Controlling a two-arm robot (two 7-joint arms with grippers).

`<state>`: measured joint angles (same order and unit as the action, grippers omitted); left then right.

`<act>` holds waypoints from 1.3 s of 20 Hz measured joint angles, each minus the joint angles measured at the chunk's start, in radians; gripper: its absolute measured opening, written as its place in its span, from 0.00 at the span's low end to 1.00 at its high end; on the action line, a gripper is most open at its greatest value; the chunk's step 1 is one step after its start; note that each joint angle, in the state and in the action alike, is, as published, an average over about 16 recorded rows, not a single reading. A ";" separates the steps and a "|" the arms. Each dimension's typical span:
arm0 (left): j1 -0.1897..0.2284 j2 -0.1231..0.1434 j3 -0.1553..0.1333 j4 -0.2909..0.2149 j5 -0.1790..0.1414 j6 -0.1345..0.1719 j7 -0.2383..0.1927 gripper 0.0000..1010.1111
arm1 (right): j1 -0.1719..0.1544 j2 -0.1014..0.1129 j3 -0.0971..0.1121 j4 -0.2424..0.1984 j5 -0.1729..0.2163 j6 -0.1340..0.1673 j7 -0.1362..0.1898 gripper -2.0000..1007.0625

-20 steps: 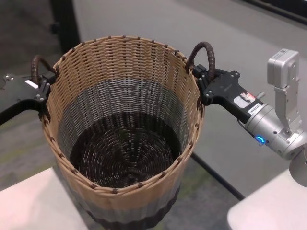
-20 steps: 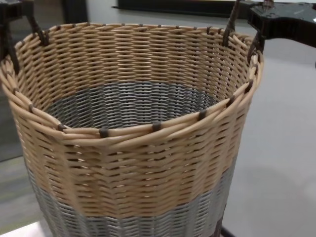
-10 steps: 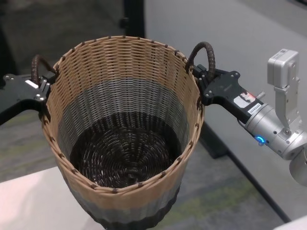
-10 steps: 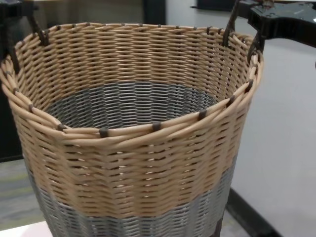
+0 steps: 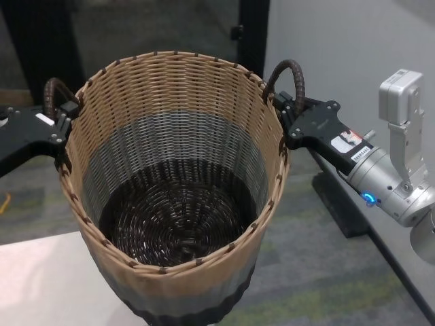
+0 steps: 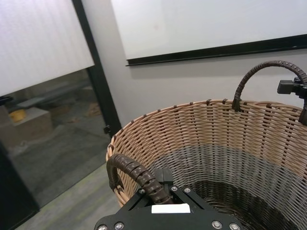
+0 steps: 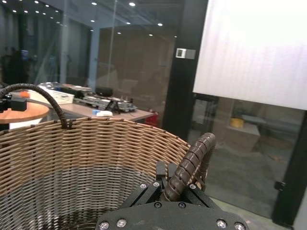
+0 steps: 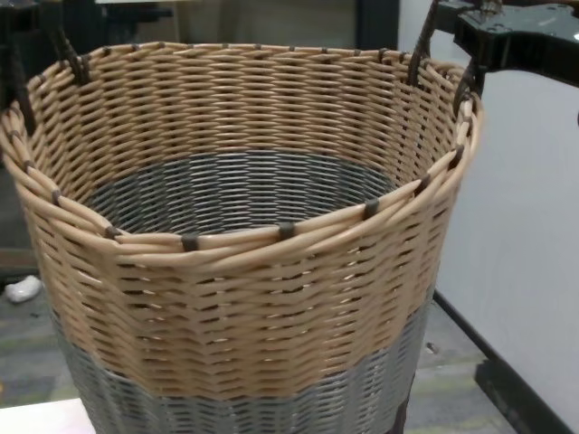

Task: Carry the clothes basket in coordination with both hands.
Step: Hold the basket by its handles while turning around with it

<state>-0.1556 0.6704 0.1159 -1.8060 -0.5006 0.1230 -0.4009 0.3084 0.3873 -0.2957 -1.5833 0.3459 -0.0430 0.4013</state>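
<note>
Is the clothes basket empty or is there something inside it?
Empty. The head view looks straight down into the clothes basket and shows only its bare dark woven bottom; no clothes lie inside.

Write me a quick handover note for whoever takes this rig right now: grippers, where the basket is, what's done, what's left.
Left gripper: shut on the left handle.
Right gripper: shut on the right handle.
Clothes basket: upright and empty, hanging between both arms with floor visible beneath it; a white tabletop corner lies near its base.
Done: both handles gripped, basket lifted.
Left: carry it to its destination, keep both arms level, set it down, then release.
</note>
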 joint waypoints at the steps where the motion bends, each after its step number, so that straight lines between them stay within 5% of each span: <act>1: 0.000 0.000 0.000 0.000 0.000 0.000 0.000 0.00 | 0.000 0.000 0.000 0.000 0.000 0.000 0.000 0.03; 26: -0.006 0.001 0.006 0.012 -0.004 0.001 -0.011 0.00 | 0.007 0.000 -0.008 0.008 -0.011 0.008 -0.005 0.03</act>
<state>-0.1614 0.6715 0.1214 -1.7940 -0.5045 0.1236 -0.4118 0.3153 0.3868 -0.3040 -1.5752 0.3348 -0.0346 0.3961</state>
